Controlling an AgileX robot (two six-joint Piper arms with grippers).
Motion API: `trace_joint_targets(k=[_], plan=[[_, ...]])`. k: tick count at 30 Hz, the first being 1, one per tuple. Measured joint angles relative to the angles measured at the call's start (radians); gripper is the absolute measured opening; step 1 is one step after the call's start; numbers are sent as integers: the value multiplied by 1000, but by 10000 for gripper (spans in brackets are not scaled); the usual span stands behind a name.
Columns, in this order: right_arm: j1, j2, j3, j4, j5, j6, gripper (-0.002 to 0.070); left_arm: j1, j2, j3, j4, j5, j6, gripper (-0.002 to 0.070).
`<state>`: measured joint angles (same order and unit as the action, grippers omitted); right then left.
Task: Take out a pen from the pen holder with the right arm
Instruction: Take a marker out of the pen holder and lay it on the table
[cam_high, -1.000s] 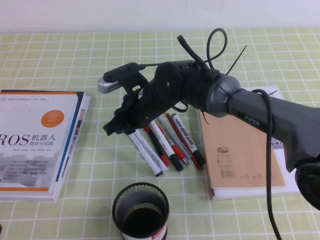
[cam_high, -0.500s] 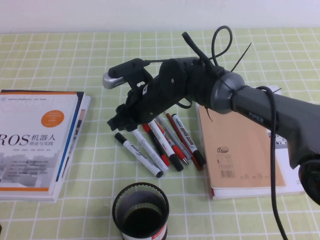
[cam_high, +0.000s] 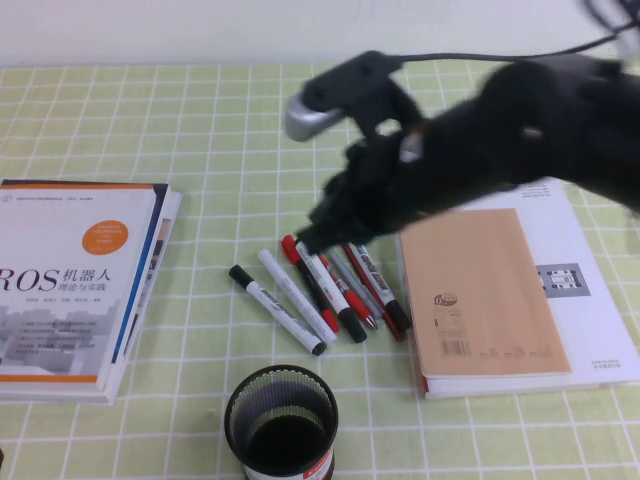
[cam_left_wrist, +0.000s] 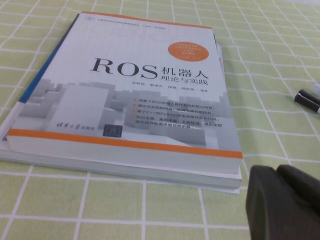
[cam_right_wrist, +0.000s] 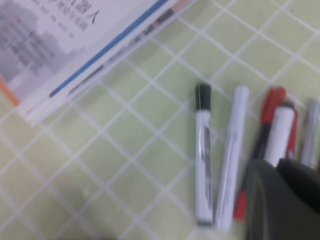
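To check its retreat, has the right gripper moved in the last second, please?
Yes: the right gripper has swung right, away from the ROS book, toward the notebook. The left gripper sits by the book.

At least seven pens (cam_high: 276, 311) lie on the tabletop (cam_high: 200, 130), beside one mesh pen holder (cam_high: 231, 428). I count four books: one ROS book (cam_high: 70, 290), another under it, one tan notebook (cam_high: 480, 290) and one white book (cam_high: 600, 330).
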<state>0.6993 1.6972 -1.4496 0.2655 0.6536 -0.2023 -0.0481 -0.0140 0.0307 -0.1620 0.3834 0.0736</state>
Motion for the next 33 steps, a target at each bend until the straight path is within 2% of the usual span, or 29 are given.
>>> trace_joint_targets(k=[11, 17, 24, 33], plan=[[-4, -495, 461, -37, -22, 39, -12, 0, 0, 0, 0, 0, 0, -8], [-4, -672, 645, -26, -29, 49, -12, 0, 0, 0, 0, 0, 0, -8], [-4, -802, 739, -30, 63, 51, -12, 0, 0, 0, 0, 0, 0, -8], [-4, -889, 808, -84, 37, 51, -12, 0, 0, 0, 0, 0, 0, -8]])
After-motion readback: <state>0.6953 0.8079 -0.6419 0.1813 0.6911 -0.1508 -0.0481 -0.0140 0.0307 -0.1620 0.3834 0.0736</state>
